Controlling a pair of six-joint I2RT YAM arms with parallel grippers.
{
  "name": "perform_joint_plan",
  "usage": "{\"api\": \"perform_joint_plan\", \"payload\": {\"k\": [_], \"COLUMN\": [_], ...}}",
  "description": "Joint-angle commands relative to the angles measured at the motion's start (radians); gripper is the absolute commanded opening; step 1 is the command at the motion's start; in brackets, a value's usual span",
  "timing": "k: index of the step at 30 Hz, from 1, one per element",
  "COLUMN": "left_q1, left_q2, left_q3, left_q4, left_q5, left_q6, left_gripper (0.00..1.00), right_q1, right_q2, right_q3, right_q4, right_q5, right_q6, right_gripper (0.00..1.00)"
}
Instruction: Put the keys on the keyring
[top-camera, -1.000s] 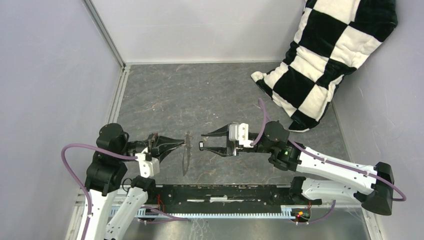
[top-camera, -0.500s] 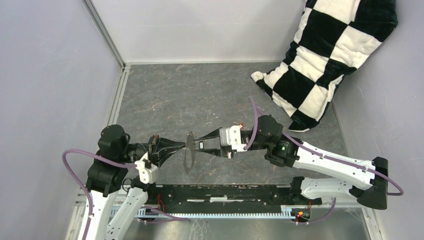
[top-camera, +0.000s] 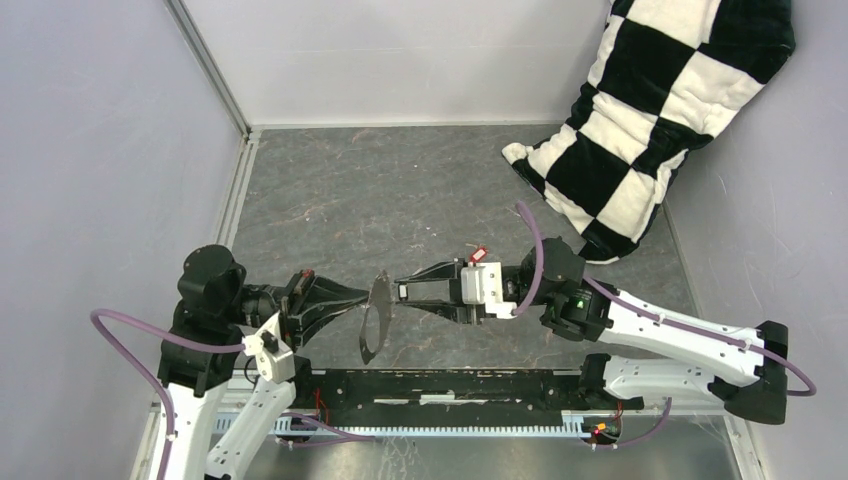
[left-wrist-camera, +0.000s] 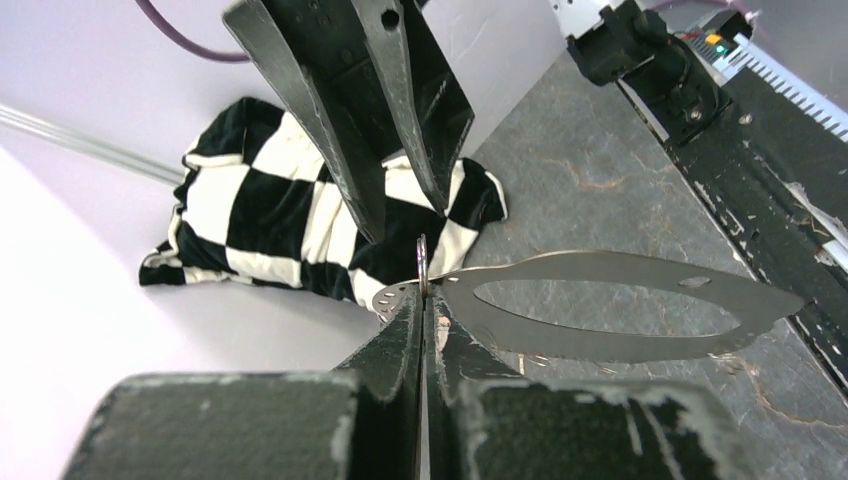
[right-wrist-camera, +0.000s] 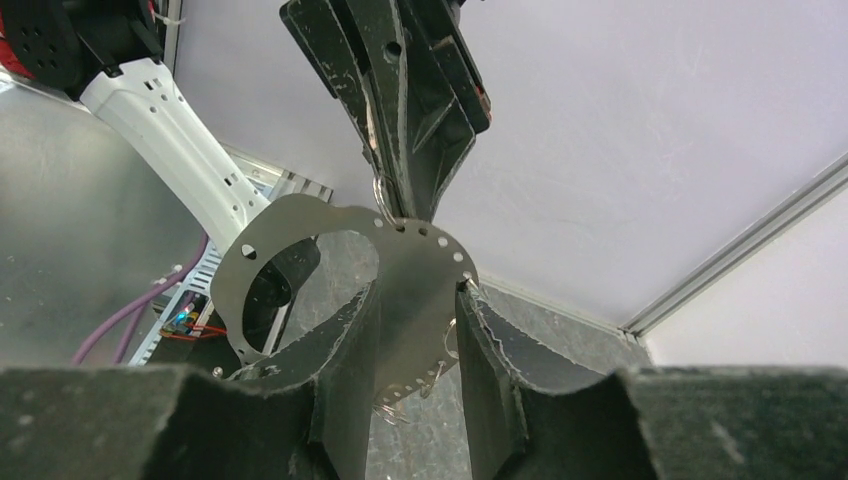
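Two black jaws of the left gripper (left-wrist-camera: 422, 300) are pressed flat together. They pinch a small thin wire loop on the rim of the keyring (left-wrist-camera: 600, 347), a flat grey metal oval plate with a large oval cut-out and a row of small holes around one end. The loop (left-wrist-camera: 422, 260) stands on edge right at the pinch; whether a key hangs from it is too small to tell. The keyring is held up off the grey marbled table top (top-camera: 400, 190), its long axis running roughly from 12 to 6 o'clock in the overhead view.

At 3 o'clock of the plate is the right gripper (right-wrist-camera: 418, 290). Its jaws stand partly apart with the holed end of the keyring just in front of their tips, and the plate's edge touches one finger. They do not clamp it.

A second ago the keyring showed edge-on as a thin line, and the right gripper stood clear of it with its jaws spread wider. Since then the plate has tilted so that its face and cut-out show from above. The right fingertips have closed the gap and narrowed just short of the holed end, and the right wrist has rolled. The left arm's shoulder has drawn back toward 9 o'clock, its grip unchanged.

A black metal rail (top-camera: 450, 385) runs at 6 o'clock below both grippers. A black-and-white chequered fabric cushion (top-camera: 650, 110) leans in the corner at 1 o'clock, well apart.
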Motion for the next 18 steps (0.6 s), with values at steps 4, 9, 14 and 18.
{"api": "perform_joint_plan", "payload": {"k": [4,9,14,18], "left_q1": [-0.001,-0.001,-0.001,-0.001], "left_q2": [0.026,0.017,0.017,0.054], "left_q3": [0.057,0.042,0.025,0.024], "left_q4": [0.028,0.028,0.028,0.029], "left_q5": [0.101,0.100,0.088,0.041], "left_q6": [-0.052,-0.019,-0.006,-0.126], "left_gripper": [0.02,0.02,0.02,0.02], "right_q1": [0.009,0.021,0.039,0.051], "right_q2": [-0.030,-0.020,0.013,0.028], "right_q3": [-0.032,-0.009,0.014,0.055], "right_q4": [0.112,0.111,0.110,0.042], "right_q5": [0.003,-0.023,-0.044,0.013], "right_q6": [0.043,0.046,0.054,0.012], "right_gripper": [0.39,0.39,0.38,0.38]}}
